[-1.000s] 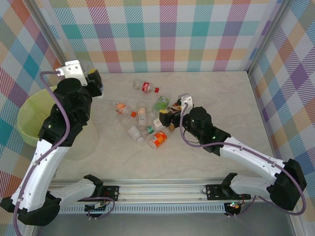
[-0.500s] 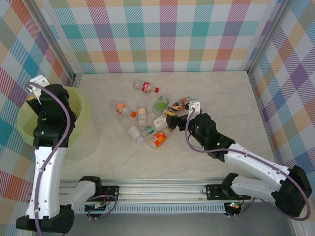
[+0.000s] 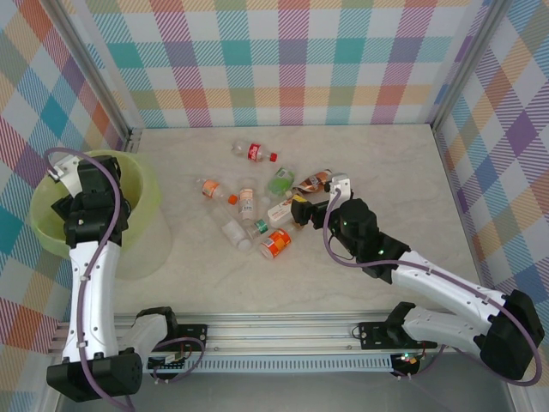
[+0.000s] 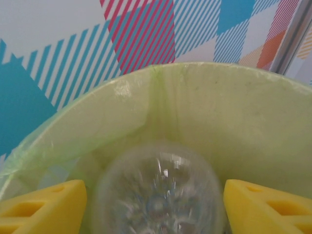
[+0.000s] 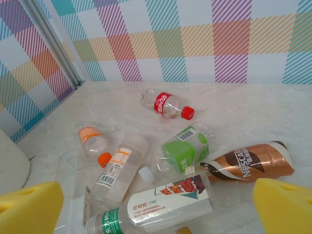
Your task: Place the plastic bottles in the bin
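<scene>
My left gripper (image 4: 156,204) hangs over the light yellow-green bin (image 3: 147,190), pointing into it. Its yellow fingers (image 4: 44,204) stand open, with a small gap on each side of a clear plastic bottle (image 4: 158,187) that shows blurred, base first, between them. Several plastic bottles lie in a loose pile mid-table: a red-label one (image 3: 255,152), a green-label one (image 5: 187,148), a brown coffee one (image 5: 248,163), a white-and-green-label one (image 5: 156,207) and an orange one (image 3: 274,244). My right gripper (image 3: 300,210) hovers open at the pile's right edge, holding nothing.
Plaid walls close the table on three sides, with a metal post (image 3: 120,129) in the back left corner behind the bin. The marble tabletop (image 3: 386,163) stretches bare to the right of the pile. A rail (image 3: 283,330) runs along the near edge.
My left arm has swung left from beside the bin to over it with the clear bottle, and its jaws have spread off the bottle. The right gripper has edged slightly right.
</scene>
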You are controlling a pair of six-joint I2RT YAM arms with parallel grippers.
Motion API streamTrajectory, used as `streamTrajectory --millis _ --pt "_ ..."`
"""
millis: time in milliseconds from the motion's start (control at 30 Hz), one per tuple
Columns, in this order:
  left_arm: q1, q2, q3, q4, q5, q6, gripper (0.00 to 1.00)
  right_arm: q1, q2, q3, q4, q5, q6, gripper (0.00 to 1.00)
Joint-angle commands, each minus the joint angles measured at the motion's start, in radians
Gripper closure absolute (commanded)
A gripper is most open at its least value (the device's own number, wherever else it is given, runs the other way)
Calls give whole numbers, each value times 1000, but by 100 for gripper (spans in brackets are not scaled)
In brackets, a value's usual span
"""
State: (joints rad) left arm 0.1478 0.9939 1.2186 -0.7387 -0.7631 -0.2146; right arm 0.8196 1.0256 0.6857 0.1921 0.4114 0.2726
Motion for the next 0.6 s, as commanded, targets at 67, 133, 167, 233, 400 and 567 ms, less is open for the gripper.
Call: streamTrajectory --millis 67,133,167,233,400,567 --pt "21 19 12 -42 33 -30 9 6 -12 -5 16 18 2 0" --pt "21 17 18 -42 49 -29 4 6 -9 -5 17 18 2 0" --pt "20 16 20 -43 63 -28 2 6 -6 -6 19 18 2 0" --pt "22 13 27 -47 93 -28 0 6 -2 -4 20 20 1 0" --pt "20 12 64 -68 178 -25 0 6 12 0 19 18 -3 0" --pt "21 -14 104 -72 236 -23 0 6 27 3 18 18 -1 0"
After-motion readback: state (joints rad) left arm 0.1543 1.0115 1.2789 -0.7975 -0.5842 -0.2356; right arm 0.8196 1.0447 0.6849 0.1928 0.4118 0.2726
